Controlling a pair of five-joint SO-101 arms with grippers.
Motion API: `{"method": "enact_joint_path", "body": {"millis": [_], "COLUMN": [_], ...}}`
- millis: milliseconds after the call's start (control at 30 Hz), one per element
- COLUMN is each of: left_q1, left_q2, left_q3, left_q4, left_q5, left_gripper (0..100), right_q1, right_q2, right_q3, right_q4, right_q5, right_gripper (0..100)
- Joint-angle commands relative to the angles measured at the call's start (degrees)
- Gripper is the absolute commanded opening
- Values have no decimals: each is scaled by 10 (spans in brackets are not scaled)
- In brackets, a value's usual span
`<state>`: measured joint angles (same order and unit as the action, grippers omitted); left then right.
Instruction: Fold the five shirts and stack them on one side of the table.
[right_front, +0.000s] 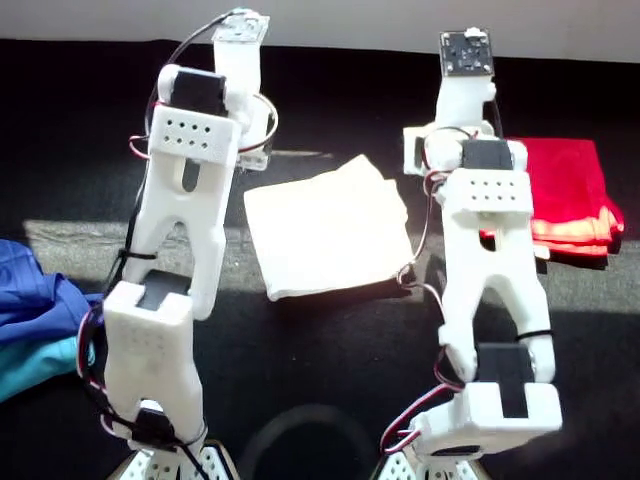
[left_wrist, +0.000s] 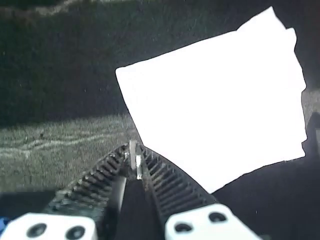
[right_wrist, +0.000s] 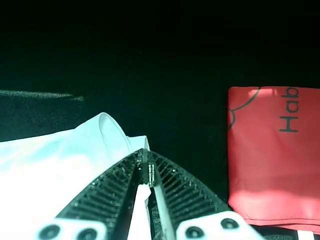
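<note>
We see the folded white shirt (right_front: 330, 230) lying flat at the middle of the black table (right_front: 300, 380), between the two arms. It forms a rough square, set at a slight angle to the table edge. One corner points toward the far side.

The left gripper (left_wrist: 134, 162) is just beside the shirt's far left corner, over bare table. Its toothed fingers (left_wrist: 165, 180) are closed, tips meeting, with nothing between them.

The right gripper (right_wrist: 147, 170) is at the shirt's far right corner, where a rolled fold of white cloth rises. Its fingers (right_wrist: 175, 187) are likewise brought together at the tips. We see no cloth pinched between the tips. We cannot tell whether they touch the fabric below.

The folded red shirt (right_front: 565, 190) lies on the right side of the table, near the right arm and apart from the white shirt. An orange folded edge (right_front: 570, 238) shows under its near side.

At the left edge of the table a crumpled blue garment (right_front: 35, 285) lies unfolded. A teal garment (right_front: 35, 365) lies against it on the near side. Both are well apart from the white shirt.
</note>
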<state>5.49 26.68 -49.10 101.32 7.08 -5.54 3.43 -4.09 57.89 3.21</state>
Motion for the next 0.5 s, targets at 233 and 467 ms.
{"method": "enact_joint_path", "body": {"millis": [233, 467], "left_q1": [49, 89], "left_q2": [-236, -272], "left_q3": [552, 736], "left_q4": [-243, -425], "left_q5": [6, 6], "left_gripper": [9, 9], "right_q1": [-78, -103], "right_q2": [242, 355], "right_q3": [-269, -390], "right_q4": [47, 118], "right_q5": [-11, -11], "right_gripper": [7, 7]}}
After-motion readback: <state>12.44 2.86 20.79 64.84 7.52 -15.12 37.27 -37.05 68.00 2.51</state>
